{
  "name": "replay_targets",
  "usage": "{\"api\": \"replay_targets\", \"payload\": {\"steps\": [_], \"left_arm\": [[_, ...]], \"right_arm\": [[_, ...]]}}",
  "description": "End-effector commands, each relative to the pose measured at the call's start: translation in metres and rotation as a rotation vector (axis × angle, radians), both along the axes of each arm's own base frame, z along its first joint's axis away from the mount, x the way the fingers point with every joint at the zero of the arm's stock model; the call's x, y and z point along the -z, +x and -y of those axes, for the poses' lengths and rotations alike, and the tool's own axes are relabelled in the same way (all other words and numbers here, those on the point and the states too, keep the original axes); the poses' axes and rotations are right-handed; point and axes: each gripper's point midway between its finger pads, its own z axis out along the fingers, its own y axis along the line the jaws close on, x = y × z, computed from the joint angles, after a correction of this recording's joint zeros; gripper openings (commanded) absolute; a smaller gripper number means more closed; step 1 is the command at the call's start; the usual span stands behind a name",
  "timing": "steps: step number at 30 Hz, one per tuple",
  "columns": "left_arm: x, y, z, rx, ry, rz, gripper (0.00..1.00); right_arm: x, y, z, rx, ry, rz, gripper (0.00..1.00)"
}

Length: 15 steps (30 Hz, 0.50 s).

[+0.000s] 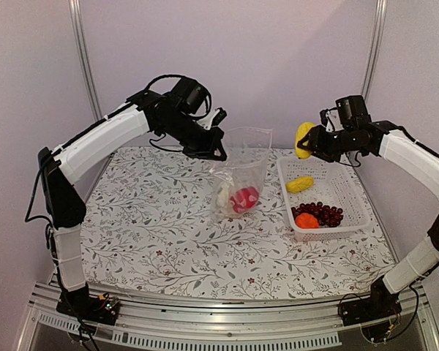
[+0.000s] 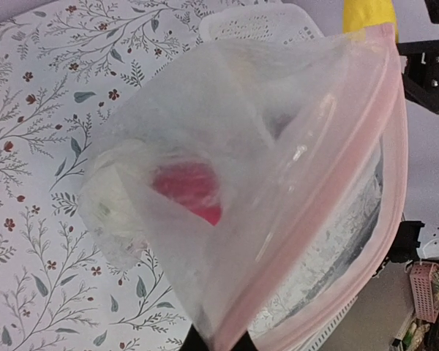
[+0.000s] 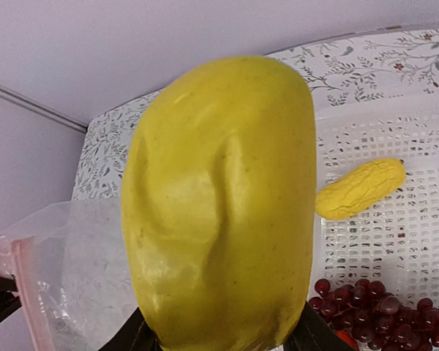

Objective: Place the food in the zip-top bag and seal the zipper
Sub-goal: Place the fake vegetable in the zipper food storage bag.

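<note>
Above the basket's (image 1: 329, 234) far-left corner, my right gripper (image 1: 307, 142) is clamped on a fat yellow piece (image 3: 219, 197). Its fingers pinch the lower end, so the piece fills most of the wrist view. It hangs in the air between the basket and the bag (image 1: 243, 170), well clear of the table (image 1: 154, 234).

My left gripper (image 1: 214, 151) is closed on the bag's top edge and holds it up by that one spot. The body hangs down, with its bottom resting on the table. From the left wrist the mouth gapes wide, and the pink zipper (image 2: 329, 190) curves around the opening, unsealed.

Two pieces are already inside, at the bottom: the red one (image 1: 245, 199) and the cream one (image 1: 223, 194), side by side. Three more lie in the basket: a long ridged yellow one (image 1: 300, 183) toward the back, with the grapes (image 1: 323, 213) and the orange ball (image 1: 306, 221) touching each other at the near edge.

By my count that is two of six bagged and a third in hand. I judge we are not quite halfway through the loading, and the zipper has not been started. The mouth faces up and toward the right arm, so the drop looks reachable. With only one edge held, though, the opening may sag when the piece goes in.
</note>
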Motion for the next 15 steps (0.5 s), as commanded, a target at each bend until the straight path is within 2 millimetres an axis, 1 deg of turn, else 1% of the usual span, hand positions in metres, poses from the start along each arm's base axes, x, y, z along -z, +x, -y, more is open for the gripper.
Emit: {"api": "replay_targets", "payload": {"steps": [1,3,5,6,8,9,12,15], "left_arm": [[-0.004,0.008,0.001,-0.009,-0.03,-0.001,0.0],[-0.004,0.008,0.001,-0.009,-0.035,-0.004,0.0],[-0.004,0.008,0.002,-0.008,-0.04,-0.009,0.0],[-0.004,0.009,0.002,-0.009,-0.043,-0.012,0.0],[-0.003,0.009,0.003,-0.006,-0.048,-0.017,0.0],[-0.004,0.009,0.003,-0.007,-0.051,-0.015,0.0],[-0.004,0.01,0.004,-0.01,-0.058,-0.019,0.0],[-0.007,0.011,0.005,-0.01,-0.066,-0.017,0.0]], "right_arm": [[-0.065,-0.024,-0.056,-0.192,0.052,0.182,0.36],[-0.084,-0.035,-0.079,-0.26,0.046,0.24,0.36],[-0.105,-0.043,-0.097,-0.308,0.049,0.294,0.36],[-0.111,-0.047,-0.107,-0.336,0.05,0.312,0.36],[-0.122,-0.052,-0.12,-0.368,0.054,0.339,0.36],[-0.125,-0.055,-0.126,-0.385,0.051,0.347,0.36],[-0.121,-0.058,-0.143,-0.422,0.031,0.345,0.36],[-0.115,-0.055,-0.151,-0.422,-0.027,0.36,0.37]]}}
